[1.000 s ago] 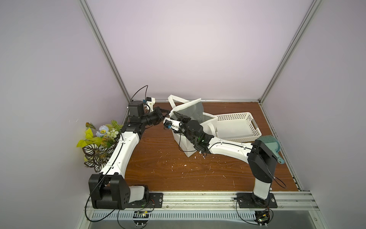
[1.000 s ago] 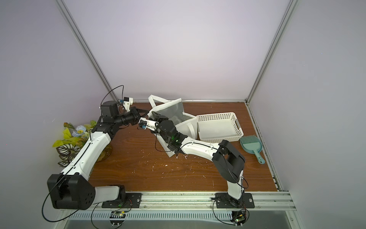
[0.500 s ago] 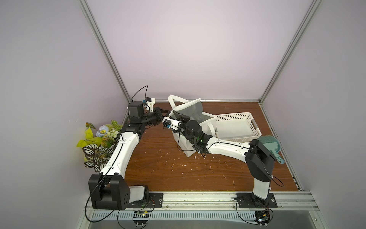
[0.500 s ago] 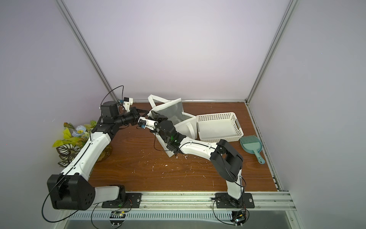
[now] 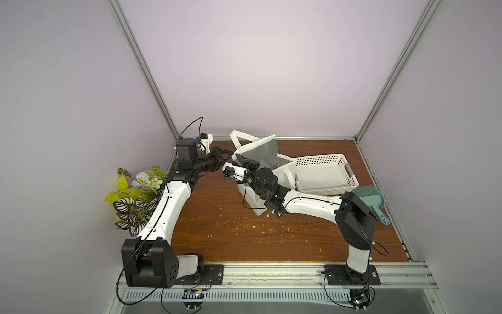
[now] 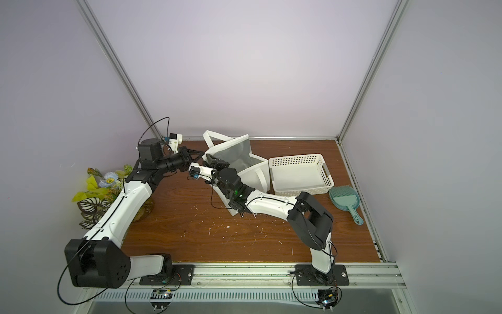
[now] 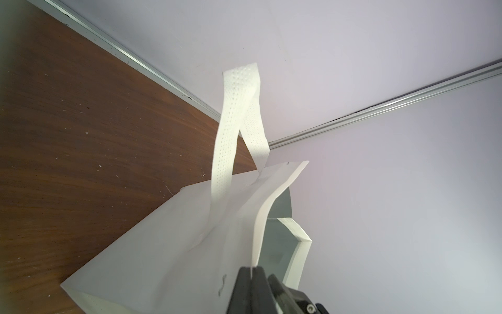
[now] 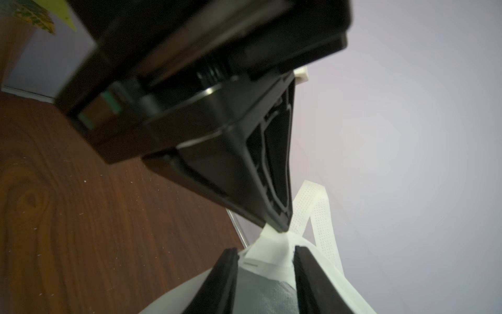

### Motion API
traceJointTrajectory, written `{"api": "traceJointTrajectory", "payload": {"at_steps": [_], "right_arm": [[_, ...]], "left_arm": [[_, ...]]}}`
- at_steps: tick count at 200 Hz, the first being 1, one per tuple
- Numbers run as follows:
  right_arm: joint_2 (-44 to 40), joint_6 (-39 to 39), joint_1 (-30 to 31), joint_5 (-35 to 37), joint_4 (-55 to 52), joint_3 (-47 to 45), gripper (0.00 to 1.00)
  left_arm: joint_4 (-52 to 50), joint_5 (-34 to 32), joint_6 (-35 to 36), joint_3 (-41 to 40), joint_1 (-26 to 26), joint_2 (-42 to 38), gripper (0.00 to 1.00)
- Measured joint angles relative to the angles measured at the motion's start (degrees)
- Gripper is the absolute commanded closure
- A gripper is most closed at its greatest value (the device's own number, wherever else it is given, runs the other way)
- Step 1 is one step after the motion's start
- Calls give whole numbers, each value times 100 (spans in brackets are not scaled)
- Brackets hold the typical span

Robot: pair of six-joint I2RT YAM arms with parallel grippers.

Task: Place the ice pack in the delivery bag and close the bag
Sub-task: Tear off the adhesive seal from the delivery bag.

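The left end effector (image 7: 251, 269) is clenched on the delivery bag (image 7: 163, 244) at its rim edge. The right end effector (image 8: 264, 248) straddles that rim, jaws apart. The white basket (image 5: 323, 174) sits just beside the bag, and the table (image 5: 217, 231) stretches nearward.

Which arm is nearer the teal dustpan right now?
Right. The right arm has its elbow just beside the dustpan. The left arm stretches along the opposite side, left gripper shut on the delivery bag rim, with the bag and white basket between.
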Motion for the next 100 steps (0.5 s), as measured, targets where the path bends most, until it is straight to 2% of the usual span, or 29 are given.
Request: {"api": "traceJointTrajectory", "payload": {"at_steps": [48, 100], "right_arm": [[0, 26, 0, 122, 92, -55, 67], [4, 24, -2, 151, 105, -52, 64]], "left_arm": [[11, 0, -61, 0, 0, 0, 100], [11, 0, -101, -2, 0, 0, 100]]}}
